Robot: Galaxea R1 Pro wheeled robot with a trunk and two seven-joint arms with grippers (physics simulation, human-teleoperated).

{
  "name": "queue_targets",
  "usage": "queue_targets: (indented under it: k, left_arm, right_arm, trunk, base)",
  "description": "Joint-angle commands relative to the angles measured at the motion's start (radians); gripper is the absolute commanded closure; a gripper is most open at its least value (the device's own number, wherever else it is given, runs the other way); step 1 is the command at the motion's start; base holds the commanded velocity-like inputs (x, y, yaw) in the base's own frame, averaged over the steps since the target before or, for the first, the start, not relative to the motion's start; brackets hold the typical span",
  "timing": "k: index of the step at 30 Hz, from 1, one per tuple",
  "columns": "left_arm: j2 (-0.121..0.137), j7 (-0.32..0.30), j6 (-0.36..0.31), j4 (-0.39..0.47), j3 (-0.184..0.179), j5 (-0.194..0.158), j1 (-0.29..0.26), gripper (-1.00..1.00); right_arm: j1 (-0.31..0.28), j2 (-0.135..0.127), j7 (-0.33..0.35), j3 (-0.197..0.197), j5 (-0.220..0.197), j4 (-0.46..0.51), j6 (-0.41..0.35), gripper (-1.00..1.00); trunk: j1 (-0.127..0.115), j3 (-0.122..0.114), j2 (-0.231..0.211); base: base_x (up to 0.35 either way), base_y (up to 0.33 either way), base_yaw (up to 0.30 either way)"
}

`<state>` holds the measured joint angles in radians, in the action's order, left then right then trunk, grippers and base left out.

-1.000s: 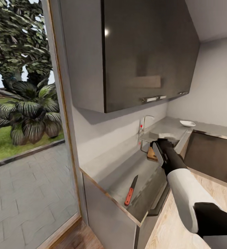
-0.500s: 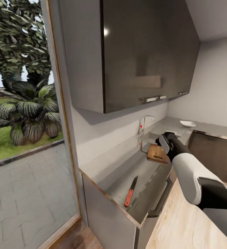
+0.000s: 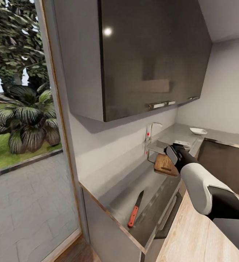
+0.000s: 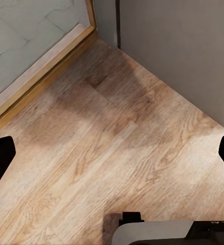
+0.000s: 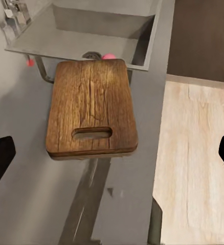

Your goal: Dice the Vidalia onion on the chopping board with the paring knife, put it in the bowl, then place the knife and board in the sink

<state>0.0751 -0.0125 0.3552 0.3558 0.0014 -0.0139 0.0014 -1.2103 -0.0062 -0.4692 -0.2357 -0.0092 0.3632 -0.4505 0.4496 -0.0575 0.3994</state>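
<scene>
The brown chopping board (image 5: 91,109) lies flat on the grey countertop (image 5: 25,194), slot handle toward me, its far edge at the rim of the sink (image 5: 102,28). A sliver of the pinkish Vidalia onion (image 5: 109,56) peeks out in the basin just behind the board. My right gripper (image 5: 112,158) hovers open above the board's handle end, holding nothing. In the head view the same board (image 3: 165,165) shows beside my right forearm. The paring knife (image 3: 135,214), with its red handle, lies near the countertop's front corner. The white bowl (image 3: 198,130) sits far back. My left gripper (image 4: 112,155) hangs open over the wooden floor.
A curved chrome tap (image 3: 151,131) with red dots rises at the wall behind the sink. Dark wall cabinets (image 3: 152,54) hang over the counter. A glass door (image 3: 24,127) to the garden is at the left. Wooden floor (image 3: 192,240) runs along the cabinet fronts.
My right arm has swung right and drawn back, uncovering more of the chopping board. The head view has shifted a little; knife, board and bowl have stayed put.
</scene>
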Motion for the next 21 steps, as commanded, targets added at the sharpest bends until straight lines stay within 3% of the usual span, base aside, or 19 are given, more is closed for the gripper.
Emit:
queue_targets:
  k: [1,21]
  left_arm:
    - [0.0,-0.001,0.002,0.0,0.0,-0.001,0.0,-1.0]
    - [0.0,-0.001,0.002,0.0,0.0,0.0,0.0,-1.0]
  right_arm:
    - [0.0,0.001,-0.008,-0.002,-0.001,0.0,-0.004,-1.0]
    - [0.0,0.002,-0.038,-0.003,-0.002,-0.03,0.0,-1.0]
  trunk:
    - [0.0,0.0,0.001]
    - [0.0,0.0,0.001]
  base:
    - [0.007,-0.002,0.0]
    - [0.001,0.0,0.0]
